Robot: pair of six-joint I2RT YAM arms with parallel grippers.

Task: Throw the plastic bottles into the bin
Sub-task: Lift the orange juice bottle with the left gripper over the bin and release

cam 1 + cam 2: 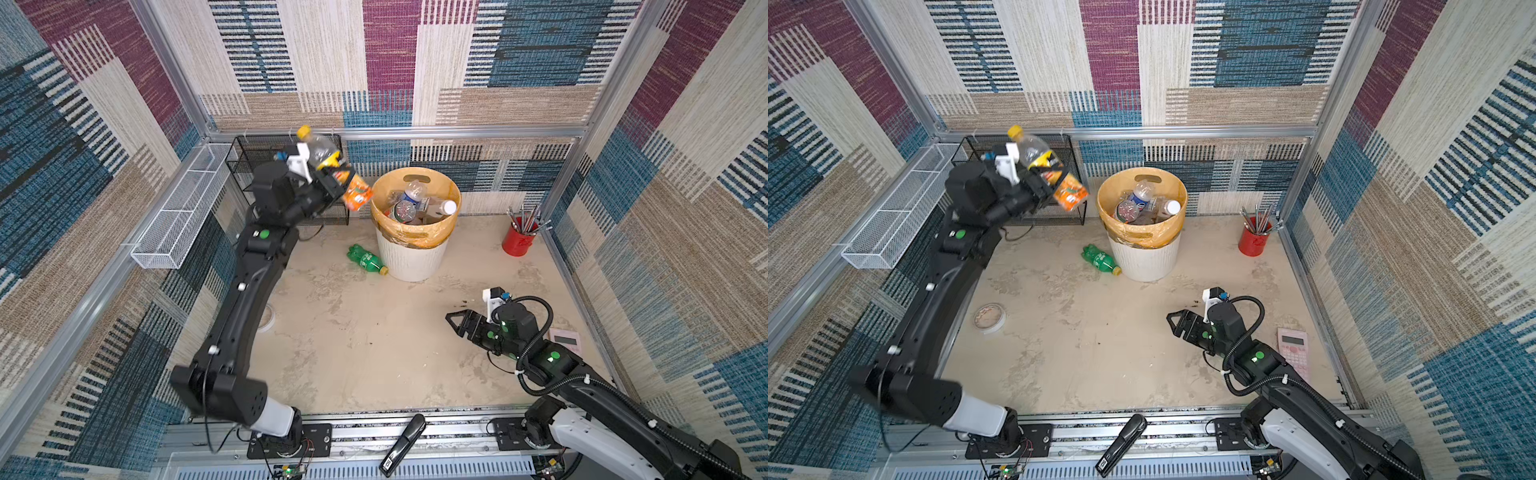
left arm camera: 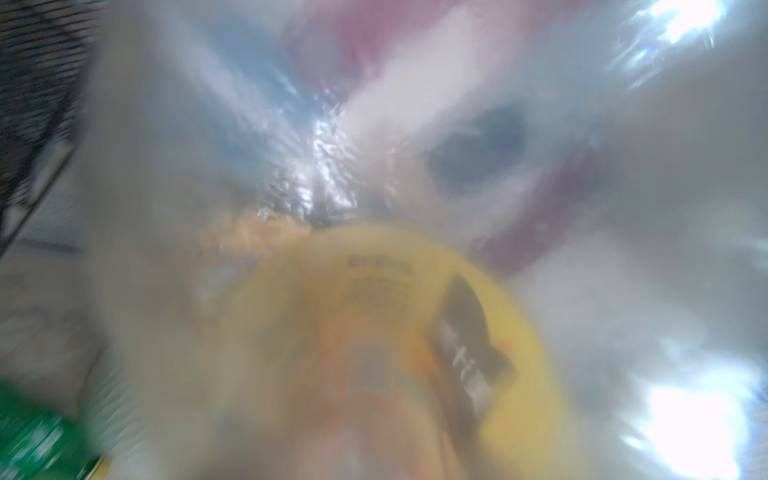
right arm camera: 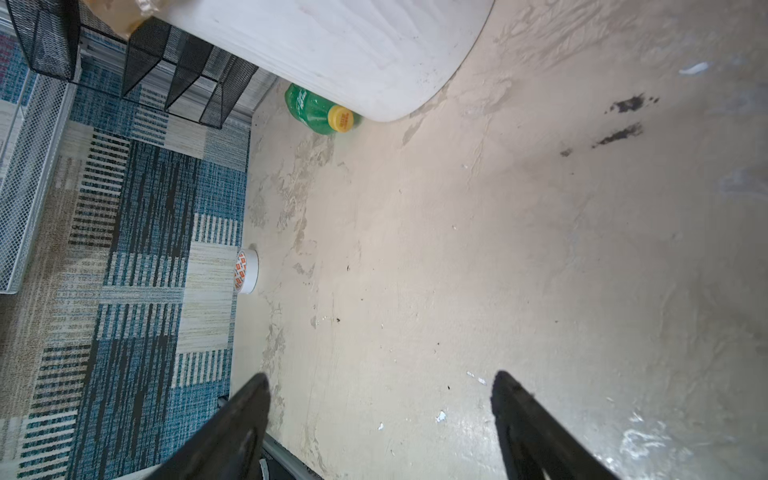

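Observation:
A clear plastic bottle [image 1: 322, 151] with a yellow cap and an orange label is in the air just left of the bin [image 1: 411, 262], and my left gripper [image 1: 338, 176] is shut on its middle. In the left wrist view that bottle [image 2: 374, 311] fills the picture as a blur and hides the jaws. The white ribbed bin [image 1: 1144, 257] has an orange liner and holds several bottles [image 1: 409, 203]. A green bottle [image 1: 365, 259] [image 3: 313, 109] lies on the floor against the bin's left side. My right gripper [image 1: 451, 324] [image 3: 380, 386] hovers open and empty over bare floor at the right.
A black mesh rack [image 1: 257, 153] stands behind the left arm, with a white wire basket [image 1: 178, 212] along the left wall. There is a red pencil cup [image 1: 518, 239] at the back right, a tape roll [image 1: 989, 318] at the left, a pink calculator [image 1: 1293, 347] at the right and a black stapler [image 1: 403, 444] on the front rail.

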